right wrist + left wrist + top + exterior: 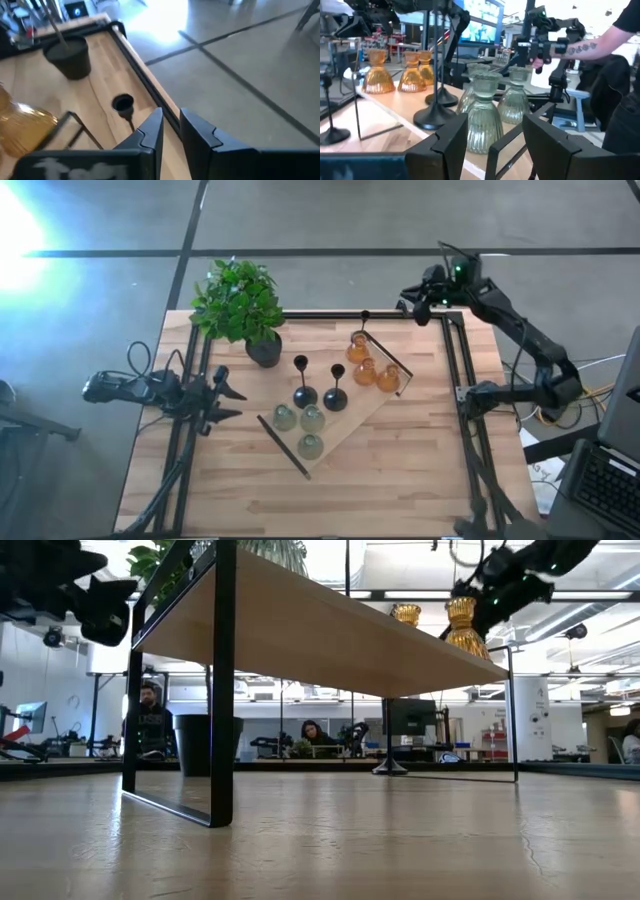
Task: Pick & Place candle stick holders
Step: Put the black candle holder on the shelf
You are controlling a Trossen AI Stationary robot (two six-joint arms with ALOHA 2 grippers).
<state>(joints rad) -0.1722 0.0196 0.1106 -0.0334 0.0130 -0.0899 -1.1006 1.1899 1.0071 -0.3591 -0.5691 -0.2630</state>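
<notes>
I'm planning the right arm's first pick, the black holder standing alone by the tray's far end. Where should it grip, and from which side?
Grip the lone black holder on its thin stem, just under the small cup, coming from above with the fingers either side. It stands upright with a slim stem, easy to close on. The amber holders stand close by, so descend vertically. The right gripper, nearly closed, is nearest.

A leafy green plant (238, 300) in a black pot (264, 351) stands near the far left corner of the wooden bench (400, 470). Beyond the bench, two people (150, 718) sit at desks, and a tattooed forearm (600, 42) reaches in nearby.
</notes>
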